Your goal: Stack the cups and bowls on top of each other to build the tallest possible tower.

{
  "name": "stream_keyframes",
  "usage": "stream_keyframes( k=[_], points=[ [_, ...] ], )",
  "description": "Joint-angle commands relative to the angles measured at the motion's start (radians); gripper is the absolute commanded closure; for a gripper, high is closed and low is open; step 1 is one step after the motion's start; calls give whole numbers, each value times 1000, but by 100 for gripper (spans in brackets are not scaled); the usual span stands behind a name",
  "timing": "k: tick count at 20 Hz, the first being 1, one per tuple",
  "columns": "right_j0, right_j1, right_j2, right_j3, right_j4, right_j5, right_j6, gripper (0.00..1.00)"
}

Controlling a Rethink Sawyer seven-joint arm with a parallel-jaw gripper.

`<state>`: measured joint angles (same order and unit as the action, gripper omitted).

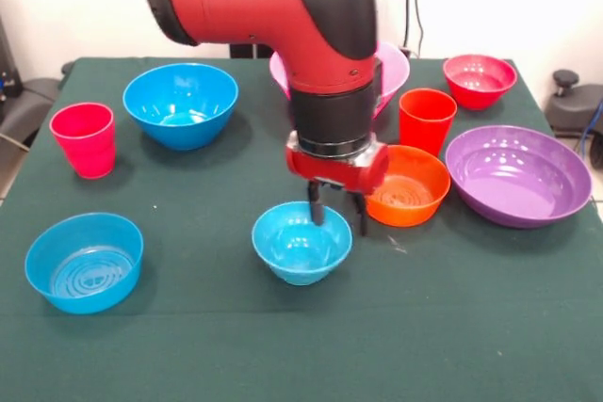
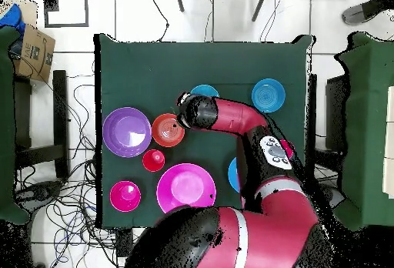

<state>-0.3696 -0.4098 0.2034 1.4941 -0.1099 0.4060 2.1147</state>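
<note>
Your gripper hangs low over the green table, its two dark fingers spread apart. One finger dips inside the far rim of the small light-blue bowl; the other stands outside that rim, on the side toward the small orange bowl. So the fingers straddle the bowl's wall; you cannot tell from either view whether they touch it.

Places, taken from the gripper in the front view:
- Small light-blue bowl: directly below and slightly nearer the camera, upright, empty.
- Small orange bowl: just beside the gripper on the picture's right, upright, apart from the light-blue bowl.
- Orange-red cup: behind the orange bowl, upright.
- Purple bowl: further right, wide and shallow.
- Small red bowl: far right corner, well apart.
- Large pink bowl: behind the arm, mostly hidden by it.
- Deep blue bowl: left and behind.
- Pinkish-red cup: further left, upright.
- Small blue bowl: well to the left and nearer the camera.

Nothing is nested or stacked; every bowl and cup sits alone on the table. The overhead view agrees: wrist over the edge of the light-blue bowl, orange bowl next to it.
</note>
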Motion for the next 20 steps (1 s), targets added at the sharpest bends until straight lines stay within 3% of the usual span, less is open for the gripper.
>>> stream_keyframes(
  k=[1,5,14,20],
  points=[
    [17,-11,162,71,-104,41,-156,0],
    [18,-15,168,74,-117,25,-127,0],
    [21,-144,165,91,-120,152,-145,0],
    [0,-189,176,95,-125,186,-169,0]
  ],
)
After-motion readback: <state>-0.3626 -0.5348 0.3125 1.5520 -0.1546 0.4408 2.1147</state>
